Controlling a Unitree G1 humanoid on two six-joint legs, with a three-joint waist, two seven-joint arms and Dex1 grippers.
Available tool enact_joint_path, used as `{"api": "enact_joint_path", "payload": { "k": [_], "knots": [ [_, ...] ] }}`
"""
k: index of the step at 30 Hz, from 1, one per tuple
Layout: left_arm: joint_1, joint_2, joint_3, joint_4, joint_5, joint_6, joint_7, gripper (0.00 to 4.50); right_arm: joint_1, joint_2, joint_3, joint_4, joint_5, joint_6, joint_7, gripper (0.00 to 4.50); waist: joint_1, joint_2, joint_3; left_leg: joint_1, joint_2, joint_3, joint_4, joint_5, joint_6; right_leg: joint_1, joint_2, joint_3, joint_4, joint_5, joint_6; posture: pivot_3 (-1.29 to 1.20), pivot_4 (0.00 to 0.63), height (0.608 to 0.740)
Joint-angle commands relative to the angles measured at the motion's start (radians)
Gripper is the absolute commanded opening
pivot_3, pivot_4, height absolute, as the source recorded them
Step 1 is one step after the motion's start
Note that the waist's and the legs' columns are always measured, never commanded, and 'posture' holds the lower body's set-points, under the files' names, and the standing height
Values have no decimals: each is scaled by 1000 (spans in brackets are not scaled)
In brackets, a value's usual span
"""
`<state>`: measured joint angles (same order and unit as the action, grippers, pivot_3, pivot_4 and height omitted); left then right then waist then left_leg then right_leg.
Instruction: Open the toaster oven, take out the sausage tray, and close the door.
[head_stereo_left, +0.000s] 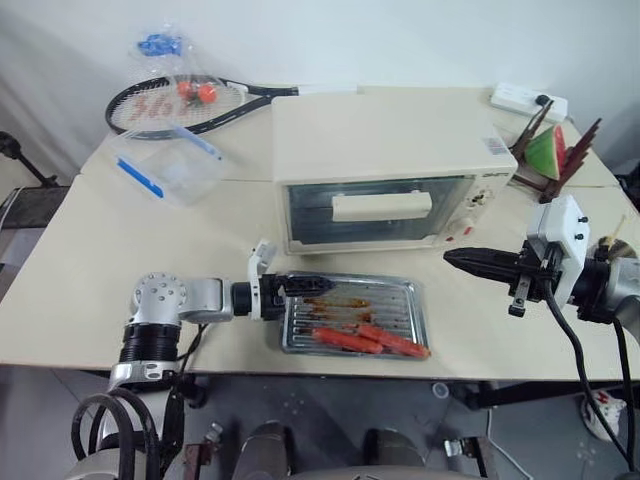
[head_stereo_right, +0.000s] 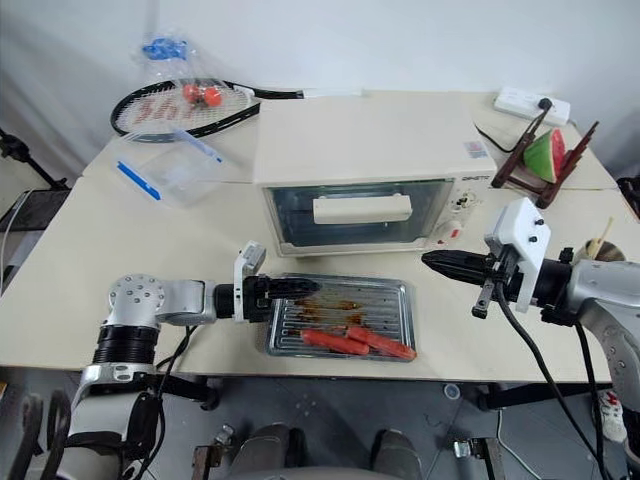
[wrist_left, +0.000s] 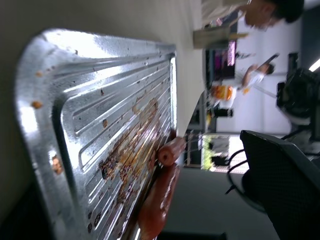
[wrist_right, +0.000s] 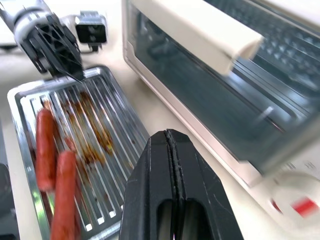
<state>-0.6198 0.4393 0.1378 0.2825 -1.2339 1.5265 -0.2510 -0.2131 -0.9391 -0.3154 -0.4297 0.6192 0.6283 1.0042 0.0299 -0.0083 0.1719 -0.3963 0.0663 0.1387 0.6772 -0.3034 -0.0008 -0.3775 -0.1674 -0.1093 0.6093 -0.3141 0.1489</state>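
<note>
The sausage tray (head_stereo_left: 352, 315) lies flat at the near edge of the bench (head_stereo_left: 100, 270), red sausages (head_stereo_left: 370, 340) along its near side, directly at 6 o'clock of the toaster oven (head_stereo_left: 385, 165). The left claw (head_stereo_left: 300, 287), released and spread wide, hovers over the tray's far-left corner. The right claw (head_stereo_left: 462, 262), clenched on nothing, hangs at the tray's 2 o'clock, beside the oven's knob panel. The door (head_stereo_left: 375, 210) stands shut. Farther back, at 10 o'clock, lie a clear plastic box (head_stereo_left: 168, 165) and a racket (head_stereo_left: 190, 102).
</note>
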Motion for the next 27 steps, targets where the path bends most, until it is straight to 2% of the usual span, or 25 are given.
{"api": "enact_joint_path", "payload": {
  "k": [1, 4, 9, 14, 16, 17, 19, 22, 27],
  "knots": [
    [42, 110, -49, -38, 130, 17, -29, 4492, -12, -26, 0, 5, -7, -33, 24, 0, -17, 0, 0, 1, 0, 1, -3, 0, -1, 0, 0, 0, 1, 0, 0, 0, 150, 740],
    [41, 184, -79, -81, 159, 0, -97, 4492, -15, -35, 9, 19, -21, -45, 43, 0, -32, -1, 0, 7, 0, 5, -12, 2, -3, 0, 1, 3, 0, 0, 0, 0, 150, 740],
    [41, 402, -161, -157, 283, -172, -323, 4492, -51, -64, 72, 90, -65, -105, 115, 0, -49, -3, 2, 7, 1, 7, -15, 3, -4, -3, 2, 4, -1, -1, -2, 0, 150, 740],
    [76, 496, -190, -214, 390, -365, -515, 4492, -89, -69, 137, 128, -83, -154, 196, 0, -51, -2, 2, 4, 1, 8, -15, 2, -4, -6, 2, 4, -2, -1, -2, 0, 150, 740],
    [114, 487, -145, -237, 416, -478, -580, 4500, -95, -73, 156, 136, -95, -173, 222, 377, -45, -2, 2, -1, 1, 9, -15, 2, -4, -11, 2, 4, -2, -1, -2, 0, 150, 740],
    [147, 446, -74, -251, 414, -601, -627, 4500, -102, -68, 162, 141, -94, -181, 231, 593, -41, -2, 2, -6, 1, 9, -13, 2, -4, -16, 2, 4, 0, -1, -2, 0, 150, 740],
    [201, 387, 19, -273, 416, -802, -726, 4500, -114, -59, 166, 155, -93, -195, 244, 1182, -32, -3, 3, -9, 1, 11, -13, 2, -4, -21, 2, 4, 1, -1, -1, 0, 150, 740],
    [281, 360, 81, -295, 471, -1018, -840, 4500, -117, -57, 161, 177, -91, -240, 281, 2034, -30, -6, 5, -10, 2, 11, -12, 2, -4, -21, 2, 3, 1, -1, -1, 0, 150, 740],
    [397, 469, 47, -187, 631, -1254, -1070, 4500, -34, -101, 161, 337, -171, -435, 421, 3603, -30, -6, 5, -10, 2, 12, -11, 2, -3, -21, 2, 3, 0, -1, -1, 0, 150, 740]
  ]
}}
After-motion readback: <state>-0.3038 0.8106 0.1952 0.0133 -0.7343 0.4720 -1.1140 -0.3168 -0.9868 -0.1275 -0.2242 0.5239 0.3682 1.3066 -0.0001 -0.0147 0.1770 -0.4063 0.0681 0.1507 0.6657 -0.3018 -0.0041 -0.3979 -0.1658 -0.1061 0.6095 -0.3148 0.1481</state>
